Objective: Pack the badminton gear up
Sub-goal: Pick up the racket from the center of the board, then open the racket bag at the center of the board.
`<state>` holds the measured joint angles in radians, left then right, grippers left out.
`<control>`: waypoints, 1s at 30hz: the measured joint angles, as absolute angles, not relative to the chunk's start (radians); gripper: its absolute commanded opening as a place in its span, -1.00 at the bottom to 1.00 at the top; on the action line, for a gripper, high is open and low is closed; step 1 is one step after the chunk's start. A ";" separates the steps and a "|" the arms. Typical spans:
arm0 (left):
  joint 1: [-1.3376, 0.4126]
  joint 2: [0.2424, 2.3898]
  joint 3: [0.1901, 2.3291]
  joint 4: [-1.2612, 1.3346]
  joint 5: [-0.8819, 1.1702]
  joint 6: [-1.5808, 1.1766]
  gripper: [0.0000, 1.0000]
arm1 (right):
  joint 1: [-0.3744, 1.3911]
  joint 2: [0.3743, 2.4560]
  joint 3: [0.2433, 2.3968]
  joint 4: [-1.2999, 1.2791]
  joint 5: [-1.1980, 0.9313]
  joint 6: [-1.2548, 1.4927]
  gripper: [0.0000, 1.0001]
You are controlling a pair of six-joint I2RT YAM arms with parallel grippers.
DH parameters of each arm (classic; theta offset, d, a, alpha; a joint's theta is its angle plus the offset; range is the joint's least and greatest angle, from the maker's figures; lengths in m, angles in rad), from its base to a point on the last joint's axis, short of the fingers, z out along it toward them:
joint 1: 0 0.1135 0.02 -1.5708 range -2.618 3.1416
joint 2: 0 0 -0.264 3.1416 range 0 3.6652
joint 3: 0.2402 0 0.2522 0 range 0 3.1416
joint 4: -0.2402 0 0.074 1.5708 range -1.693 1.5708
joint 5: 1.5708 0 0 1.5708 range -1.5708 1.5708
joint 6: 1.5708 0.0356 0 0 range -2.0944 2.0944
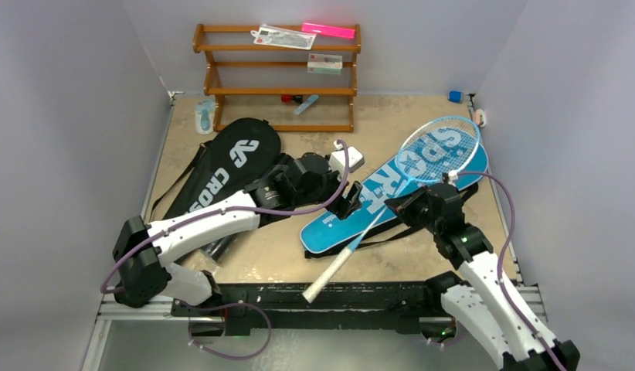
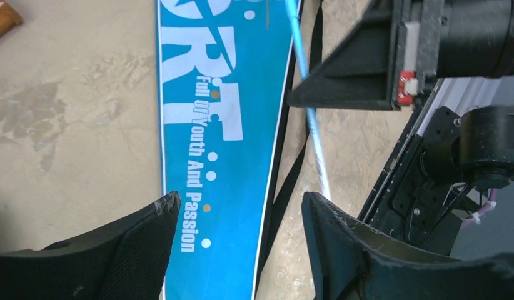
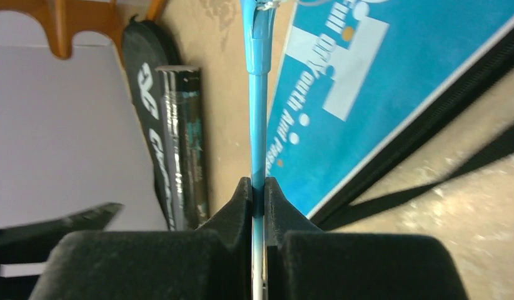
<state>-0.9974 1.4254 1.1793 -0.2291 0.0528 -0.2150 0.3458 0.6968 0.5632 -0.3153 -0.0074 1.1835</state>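
Centre-right of the top view: light-blue racket [image 1: 380, 216] is held in the air above the blue SPORT cover [image 1: 334, 224], head toward upper right, white grip toward bottom centre.
R gripper [image 3: 258, 187] is clamped tight on the thin shaft, no gap; L gripper [image 2: 239, 203] hangs spread wide over the cover just beside the shaft, holding nothing. Racket looks light & stiff but long, so prob. pivots about a mid-shaft pinch; smooth shaft may twist. Strings fragile: take shaft or grip, not head. Cover soft, floppy.
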 measured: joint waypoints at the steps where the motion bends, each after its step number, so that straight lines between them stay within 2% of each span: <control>1: -0.997 1.416 1.179 -0.229 0.045 -0.213 0.60 | 0.346 0.675 0.563 -0.343 -0.007 1.172 -1.00; 5: -0.988 1.388 1.153 -0.214 0.020 -0.195 0.95 | 0.346 0.579 0.572 -0.506 -0.006 1.104 -1.00; 6: -0.987 1.388 1.142 -0.211 0.007 -0.192 0.98 | 0.346 0.555 0.578 -0.550 -0.007 1.089 -1.00; 11: -0.975 1.389 1.062 -0.186 -0.017 -0.190 0.96 | 0.346 0.416 0.610 -0.735 -0.023 1.027 -1.00; 17: -0.974 1.410 1.005 -0.135 0.012 -0.187 0.78 | 0.346 0.265 0.640 -0.926 -0.066 0.989 -1.00; 22: -0.996 1.488 1.005 -0.106 0.023 -0.168 0.80 | 0.346 0.236 0.706 -1.099 -0.097 0.960 -1.00; 30: -1.132 1.660 1.068 -0.108 -0.047 -0.091 0.84 | 0.346 0.173 0.815 -1.264 -0.101 0.914 -1.00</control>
<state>-1.1316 1.6604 1.0683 -0.1078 -0.0475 -0.0906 0.3458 0.1734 0.8146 -1.2644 -0.1005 0.9142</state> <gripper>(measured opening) 0.915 0.030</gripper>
